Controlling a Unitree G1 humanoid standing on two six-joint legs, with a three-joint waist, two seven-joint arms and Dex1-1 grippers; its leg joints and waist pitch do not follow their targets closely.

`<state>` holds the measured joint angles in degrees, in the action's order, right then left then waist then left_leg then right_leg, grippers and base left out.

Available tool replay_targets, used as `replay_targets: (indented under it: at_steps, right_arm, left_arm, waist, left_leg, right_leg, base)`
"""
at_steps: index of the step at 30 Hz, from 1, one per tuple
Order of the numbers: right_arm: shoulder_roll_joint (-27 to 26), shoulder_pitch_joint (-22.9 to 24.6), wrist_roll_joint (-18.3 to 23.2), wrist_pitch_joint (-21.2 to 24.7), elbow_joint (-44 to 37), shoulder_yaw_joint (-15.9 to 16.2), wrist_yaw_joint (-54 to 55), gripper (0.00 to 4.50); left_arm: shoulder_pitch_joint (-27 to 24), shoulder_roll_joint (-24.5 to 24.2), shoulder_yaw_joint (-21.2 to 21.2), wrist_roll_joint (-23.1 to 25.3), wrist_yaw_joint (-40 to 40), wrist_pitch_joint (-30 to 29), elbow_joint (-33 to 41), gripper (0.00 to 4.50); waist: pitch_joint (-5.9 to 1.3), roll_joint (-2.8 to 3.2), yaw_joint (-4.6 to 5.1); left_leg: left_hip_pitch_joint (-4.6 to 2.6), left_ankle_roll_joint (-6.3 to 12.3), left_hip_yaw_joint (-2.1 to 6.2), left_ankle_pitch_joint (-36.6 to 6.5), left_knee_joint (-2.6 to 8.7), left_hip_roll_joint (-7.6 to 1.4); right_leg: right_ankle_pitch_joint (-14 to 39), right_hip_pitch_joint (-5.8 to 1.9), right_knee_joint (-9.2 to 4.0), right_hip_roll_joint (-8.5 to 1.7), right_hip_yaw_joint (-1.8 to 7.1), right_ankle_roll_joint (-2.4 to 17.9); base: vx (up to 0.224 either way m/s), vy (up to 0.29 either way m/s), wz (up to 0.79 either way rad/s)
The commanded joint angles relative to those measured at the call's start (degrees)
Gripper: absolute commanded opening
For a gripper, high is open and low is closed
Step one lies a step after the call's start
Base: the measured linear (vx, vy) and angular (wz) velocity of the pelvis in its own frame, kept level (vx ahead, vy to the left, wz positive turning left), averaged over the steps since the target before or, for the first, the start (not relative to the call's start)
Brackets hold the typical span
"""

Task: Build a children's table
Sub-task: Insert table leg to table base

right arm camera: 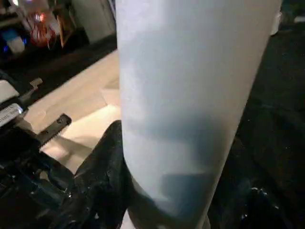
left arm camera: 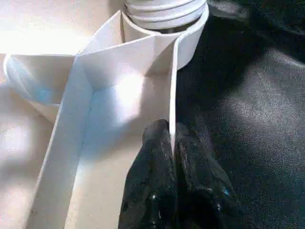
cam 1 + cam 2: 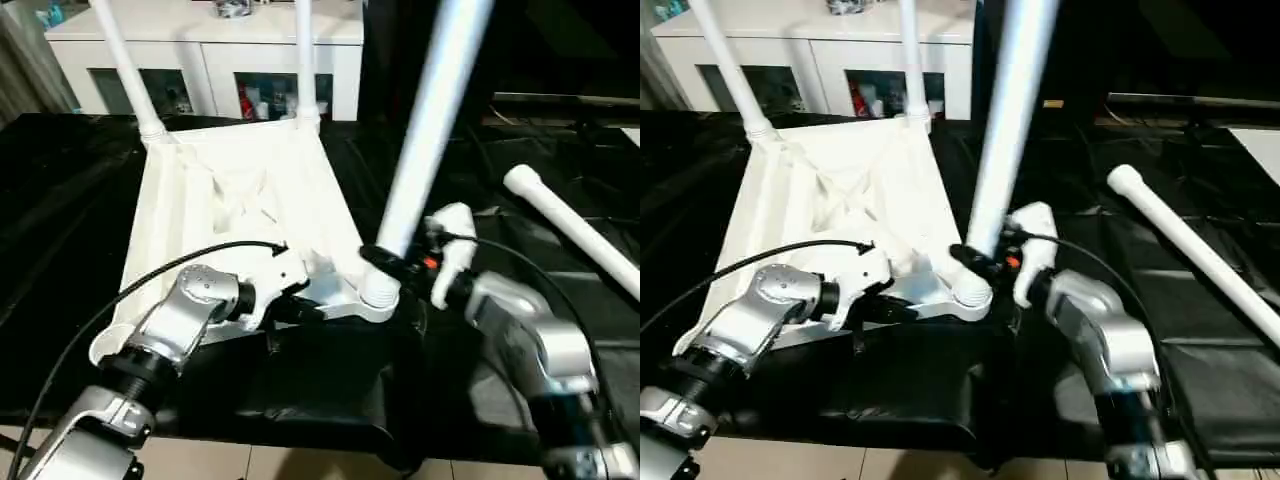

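Tabletop (image 3: 240, 215) lies upside down on the black counter (image 3: 60, 250), two legs (image 3: 120, 60) in its far sockets. Right gripper (image 3: 385, 262) jaws hold a third leg (image 3: 430, 120) in the near corner socket (image 3: 378, 292). Left gripper (image 2: 172, 138) jaws pinch the tabletop's near edge rib. Fourth leg (image 3: 575, 230) lies loose on the right.

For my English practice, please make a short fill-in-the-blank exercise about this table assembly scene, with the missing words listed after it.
1. The tabletop lies upside down on a ____ cloth.
2. The right gripper holds a leg standing in a near corner ____.
3. The left gripper is shut on the tabletop's thin ____.
4. One loose leg lies on the robot's ____ side.

Missing words: black; socket; edge; right
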<state>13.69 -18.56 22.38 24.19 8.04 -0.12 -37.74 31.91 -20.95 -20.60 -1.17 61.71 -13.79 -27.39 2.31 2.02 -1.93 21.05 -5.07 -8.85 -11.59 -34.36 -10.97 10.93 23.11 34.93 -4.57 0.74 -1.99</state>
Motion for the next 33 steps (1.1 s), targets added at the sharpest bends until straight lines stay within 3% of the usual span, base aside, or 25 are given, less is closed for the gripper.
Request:
replay_targets:
  at_steps: [1,6,8,9,15,23,27,33]
  right_arm:
    - [-0.7,2.3,-0.9,-1.1,2.3,0.2,0.9,1.85]
    - [-2.0,5.7,-4.7,-7.0,2.2,0.9,5.0,1.84]
    - [-2.3,6.3,-5.0,-6.9,0.8,1.4,5.4,1.84]
    - [-2.3,6.6,-5.2,-6.6,0.0,1.9,5.4,1.84]
    - [0.2,5.7,-6.7,-3.2,-1.3,6.9,1.3,1.84]
    - [5.2,3.4,-8.8,-0.5,1.0,13.6,-7.8,1.84]
    - [6.8,3.6,-8.5,-0.2,1.0,14.9,-11.1,1.84]
    - [8.4,2.6,-8.7,-1.3,3.1,15.3,-14.1,1.84]
  left_arm:
    - [0.5,0.9,2.1,-1.8,-1.3,0.0,-1.3,0.0]
    - [1.4,1.3,2.3,-1.4,-1.3,-0.1,-2.4,0.0]
    - [1.5,1.3,2.2,-1.2,-1.2,0.0,-2.6,0.0]
    - [1.6,1.3,2.1,-1.2,-1.0,0.1,-2.8,0.0]
    - [2.4,1.0,1.3,-0.5,0.3,0.8,-3.8,0.0]
    - [2.2,-0.5,-0.2,0.9,2.4,1.2,-3.9,0.0]
    - [2.0,-0.8,-0.2,0.8,2.8,1.2,-3.5,0.0]
    - [1.3,-1.7,-0.3,-0.2,5.8,1.5,-2.1,0.0]
  waist:
    - [-3.05,-0.44,-0.11]
    - [-2.94,0.16,0.01]
    - [-2.93,0.21,0.0]
    - [-2.99,0.59,-0.06]
    - [-3.11,0.49,0.06]
    - [-2.99,0.18,0.12]
    - [-3.09,-0.13,-0.03]
    - [-3.11,-0.3,0.0]
  left_leg:
    - [-0.13,0.05,-0.78,-11.1,4.57,-0.48]
    - [-0.2,-0.7,-0.57,-13.9,4.93,-0.48]
    - [-0.25,-0.78,-0.62,-14.2,4.93,-0.51]
    - [-0.14,-0.79,-0.49,-13.9,5.01,-0.47]
    - [-0.11,-0.39,-0.51,-13.3,4.94,-0.44]
    - [-0.13,-0.2,-0.53,-14.2,5.04,-0.62]
    - [-0.09,0.47,-0.6,-12.8,4.93,-0.69]
    - [-0.18,0.57,-0.64,-13.4,4.99,-0.74]
  right_leg:
    - [8.5,-2.49,-4.12,-1.35,0.42,13.4]
    - [12.3,-2.31,-4.45,-1.36,0.4,12.5]
    - [12.3,-2.27,-4.63,-1.33,0.45,12.1]
    - [11.9,-2.42,-4.48,-1.35,0.44,12.1]
    - [9.9,-2.52,-4.38,-1.21,0.38,12.4]
    - [12.5,-2.37,-4.61,-1.38,0.47,12.1]
    - [9.3,-2.54,-4.4,-1.38,0.46,12.7]
    - [9.7,-2.48,-4.44,-1.42,0.42,13.3]
  base:
    - [0.0,0.0,0.0]
    - [0.0,0.0,0.0]
    - [0.0,0.0,0.0]
    - [0.0,0.0,0.0]
    - [0.0,0.0,0.0]
    - [0.0,0.0,0.0]
    - [0.0,0.0,0.0]
    - [0.0,0.0,0.0]
